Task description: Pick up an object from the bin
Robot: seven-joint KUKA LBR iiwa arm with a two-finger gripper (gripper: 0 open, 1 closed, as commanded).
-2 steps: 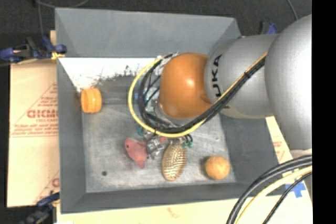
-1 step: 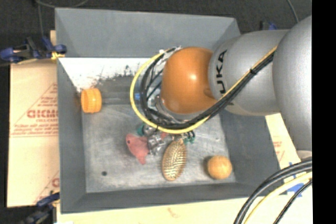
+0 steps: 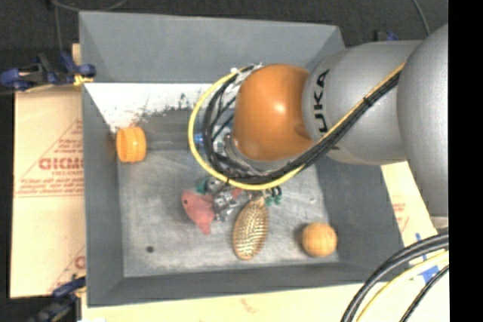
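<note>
Currently we see the arm reaching in from the right, with its rounded orange cover over the middle of the grey bin. Yellow and black cables loop round the cover's left side. Beneath the cover, the gripper is low over the bin floor, toward the front of the bin. Its metal parts sit just beside a pink lump, at that lump's right edge. We cannot tell whether they touch. We also cannot tell whether the gripper is released or clenched, because the cover and cables hide most of it, and we see nothing clearly held in it.

We count 4 loose things on the bin floor. The pink lump lies left of centre near the front. A gold oval piece with a ribbed surface lies just right of the gripper, tilted, with its narrow end pointing up toward the cover. An orange ball rests near the front right corner, apart from the gold piece. An orange barrel-shaped piece stands against the left wall, well apart from the others. Small green bits show by the gripper's right side.
</note>
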